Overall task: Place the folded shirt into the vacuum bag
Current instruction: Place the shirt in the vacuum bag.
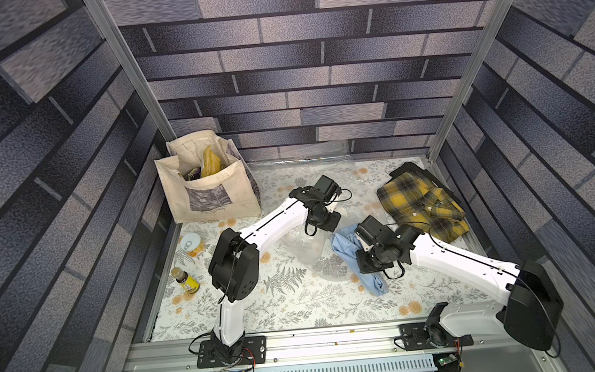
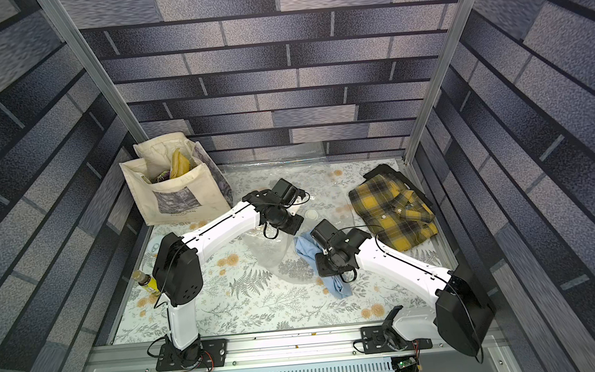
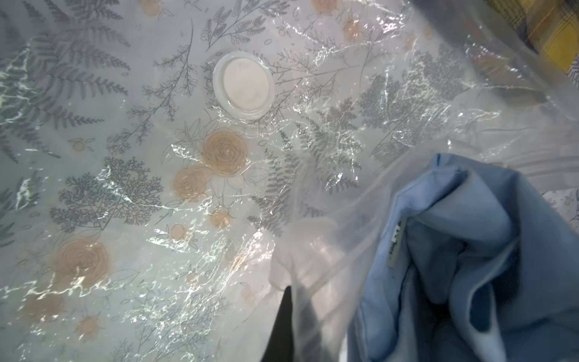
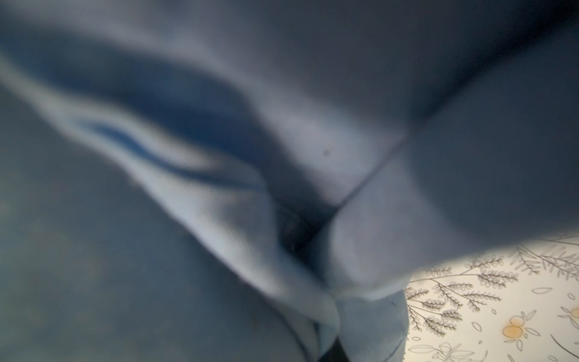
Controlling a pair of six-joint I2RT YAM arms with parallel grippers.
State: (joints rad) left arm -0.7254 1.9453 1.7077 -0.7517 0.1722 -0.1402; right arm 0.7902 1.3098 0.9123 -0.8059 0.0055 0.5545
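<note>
Blue shirt (image 4: 219, 219) sat bunched in the clamped right gripper (image 4: 330, 348); left gripper (image 3: 289, 316) pinched the vacuum bag (image 3: 344, 125) lip. Best: hold lip high and taut, feed cloth low, avoid snagging.

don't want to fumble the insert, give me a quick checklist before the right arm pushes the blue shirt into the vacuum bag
1. Hold on the vacuum bag: left gripper shut on its film, ok.
2. Hold on the blue shirt: right gripper shut on bunched fabric, ok.
3. Bag mouth open wide enough: cannot tell.
4. Shirt neatly folded: not ok, crumpled.
5. yellow plaid shirt away from both grippers: ok.
</note>
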